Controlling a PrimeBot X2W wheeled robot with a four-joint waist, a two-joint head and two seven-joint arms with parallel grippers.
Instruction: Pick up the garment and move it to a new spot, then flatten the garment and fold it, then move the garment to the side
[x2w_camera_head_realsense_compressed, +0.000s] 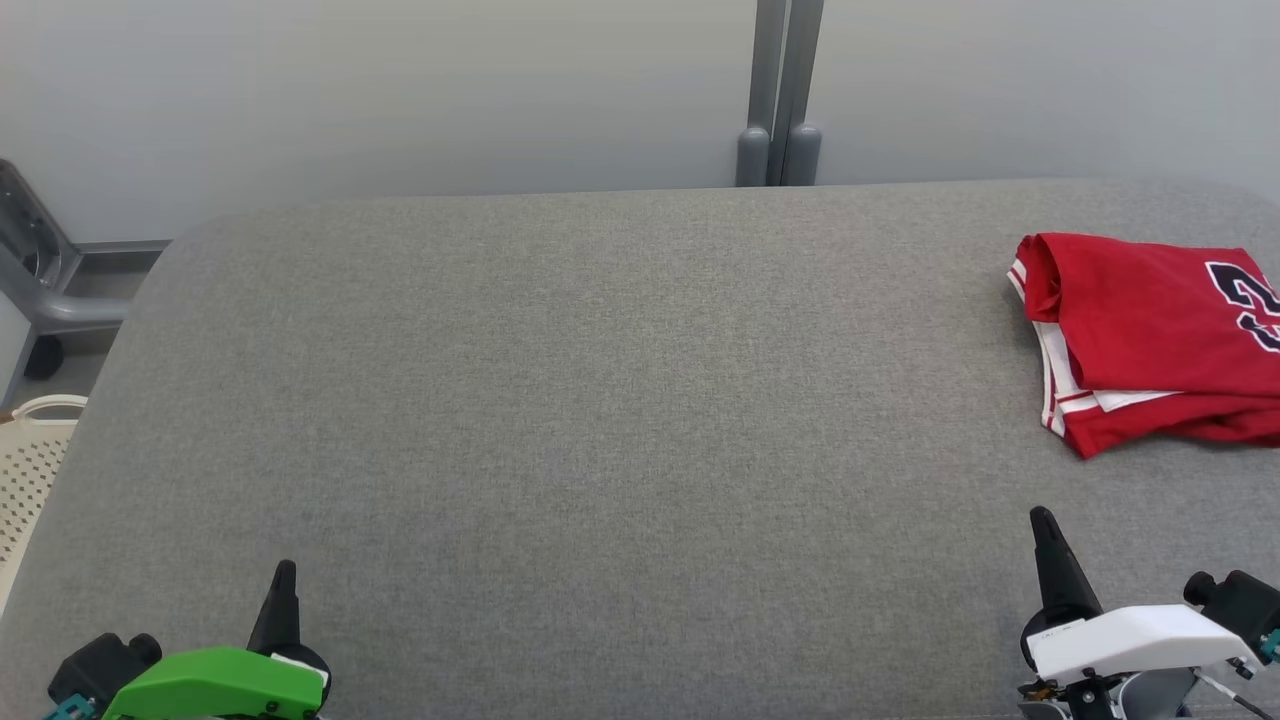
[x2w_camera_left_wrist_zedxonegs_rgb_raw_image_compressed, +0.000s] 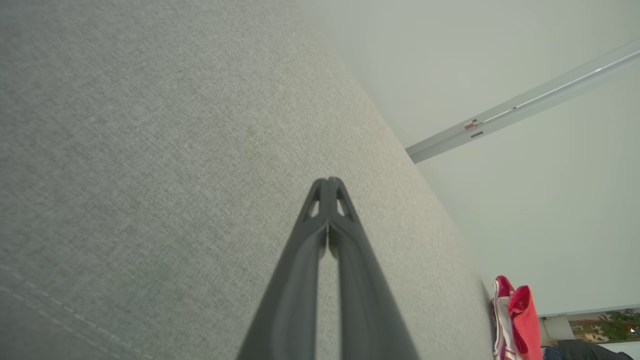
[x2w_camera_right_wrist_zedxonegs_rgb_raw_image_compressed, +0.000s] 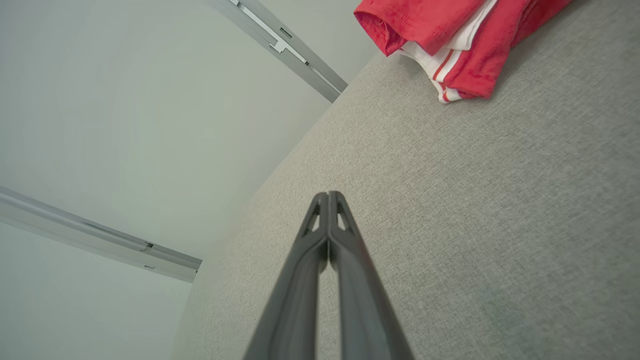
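The left end effector (x2w_camera_head_realsense_compressed: 285, 575) is sitting low at the robot's left. Its two dark fingers are pressing tip to tip in its own wrist view (x2w_camera_left_wrist_zedxonegs_rgb_raw_image_compressed: 328, 181), gripping nothing and pointing out over bare grey fabric. Further to its left, off the counter's (x2w_camera_head_realsense_compressed: 600, 400) rounded edge, a pale perforated basket (x2w_camera_head_realsense_compressed: 30, 470) is peeking in. Ahead of it and to its right, a wide stretch of counter is lying between it and the other arm.

The right end effector (x2w_camera_head_realsense_compressed: 1043, 520) is likewise pinched fully closed and carrying nothing, with its fingertips meeting in the right wrist view (x2w_camera_right_wrist_zedxonegs_rgb_raw_image_compressed: 328, 195).

The garment (x2w_camera_head_realsense_compressed: 1150, 330), a red jersey with white striped trim and a dark number, is lying ahead of this right end effector and a little to its right, apart from it with bare fabric between them. It is resting as a layered, folded bundle. Its long axis is running across the counter from left to right, and its far end is running out past the head view's right edge. Its rounded fold is facing left, and its near-left corner is pointing back toward the right fingers. From the left end effector the jersey (x2w_camera_left_wrist_zedxonegs_rgb_raw_image_compressed: 520, 320) is lying far off to the right, showing as a thin red sliver, while the right wrist camera is catching it close (x2w_camera_right_wrist_zedxonegs_rgb_raw_image_compressed: 450, 45).

The right arm is therefore clearly the nearer one. Any coming move on the jersey is looking like a forward reach slightly rightward, meeting the bundle at that near corner. The garment is appearing already folded and set toward the side.
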